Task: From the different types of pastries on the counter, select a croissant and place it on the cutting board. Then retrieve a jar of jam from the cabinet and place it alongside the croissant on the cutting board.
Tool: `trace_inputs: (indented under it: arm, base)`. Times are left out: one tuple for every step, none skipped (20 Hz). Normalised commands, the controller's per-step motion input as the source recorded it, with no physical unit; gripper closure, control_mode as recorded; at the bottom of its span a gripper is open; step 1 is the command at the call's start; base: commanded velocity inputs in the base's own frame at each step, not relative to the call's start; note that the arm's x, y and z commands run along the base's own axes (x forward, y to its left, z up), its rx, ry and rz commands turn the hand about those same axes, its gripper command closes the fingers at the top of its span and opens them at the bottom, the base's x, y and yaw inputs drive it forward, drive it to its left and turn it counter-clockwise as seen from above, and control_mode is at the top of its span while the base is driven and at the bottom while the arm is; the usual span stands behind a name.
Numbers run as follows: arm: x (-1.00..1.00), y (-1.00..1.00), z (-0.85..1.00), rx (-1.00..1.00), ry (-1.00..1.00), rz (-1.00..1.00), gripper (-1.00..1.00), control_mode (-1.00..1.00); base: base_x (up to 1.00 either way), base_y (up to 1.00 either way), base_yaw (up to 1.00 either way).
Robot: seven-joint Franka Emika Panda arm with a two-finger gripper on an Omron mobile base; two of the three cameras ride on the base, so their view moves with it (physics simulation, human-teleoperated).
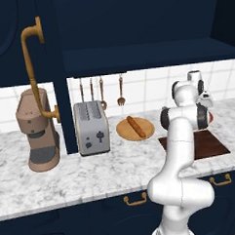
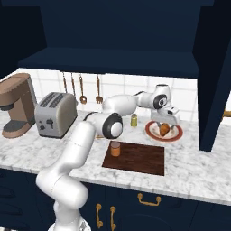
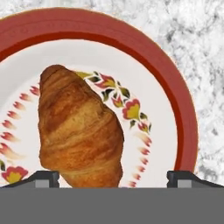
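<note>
The golden-orange croissant (image 3: 78,131) lies on a red-rimmed flowered plate (image 3: 175,100) at the back right of the counter (image 2: 198,171). My gripper (image 2: 164,125) hangs straight over the croissant (image 2: 164,130), open, with one fingertip on each side of it (image 3: 113,177). The dark brown cutting board (image 2: 140,158) lies in front of the plate, and a small orange-brown jar (image 2: 115,148) stands on its left edge. The long brown loaf (image 1: 136,127) rests on a round light wooden plate (image 1: 148,133). The navy cabinet (image 2: 108,61) hangs above.
A tiny yellow-green shaker (image 2: 134,120) stands just left of the red-rimmed plate (image 2: 177,135). A toaster (image 1: 91,128) and a brown coffee machine (image 1: 38,128) stand to the left. An open cabinet door with a brass handle (image 1: 31,70) juts out over the counter.
</note>
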Motion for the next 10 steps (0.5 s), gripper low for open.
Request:
trace_inputs:
  arm:
    - [0.39, 0.00, 0.00, 0.01, 0.15, 0.00, -1.00, -1.00]
    - [0.27, 0.00, 0.00, 0.04, 0.19, 0.00, -1.00, -1.00]
    - [0.09, 0.00, -0.01, 0.07, 0.23, 0.00, -1.00, -1.00]
    - [0.00, 0.00, -0.06, 0.09, 0.24, 0.00, -1.00, -1.00]
    - [0.00, 0.00, -0.06, 0.11, 0.25, 0.00, -1.00, -1.00]
    - [0.00, 0.00, -0.06, 0.11, 0.24, 0.00, -1.00, -1.00]
    - [0.00, 0.00, -0.05, 0.15, 0.24, 0.00, -1.00, -1.00]
    - [0.00, 0.00, -0.05, 0.16, 0.24, 0.00, -1.00, -1.00]
    - [0.00, -0.01, -0.08, 0.16, 0.22, 0.00, -1.00, -1.00]
    - [0.00, -0.09, -0.10, 0.16, 0.20, 0.00, -1.00, -1.00]
  base:
    - [0.00, 0.00, 0.00]
    - [0.00, 0.00, 0.00]
    - [0.00, 0.00, 0.00]
    - [0.00, 0.00, 0.00]
    - [0.00, 0.00, 0.00]
    - [0.00, 0.00, 0.00]
    - [0.00, 0.00, 0.00]
    - [0.00, 0.00, 0.00]
    - [0.00, 0.00, 0.00]
    - [0.00, 0.00, 0.00]
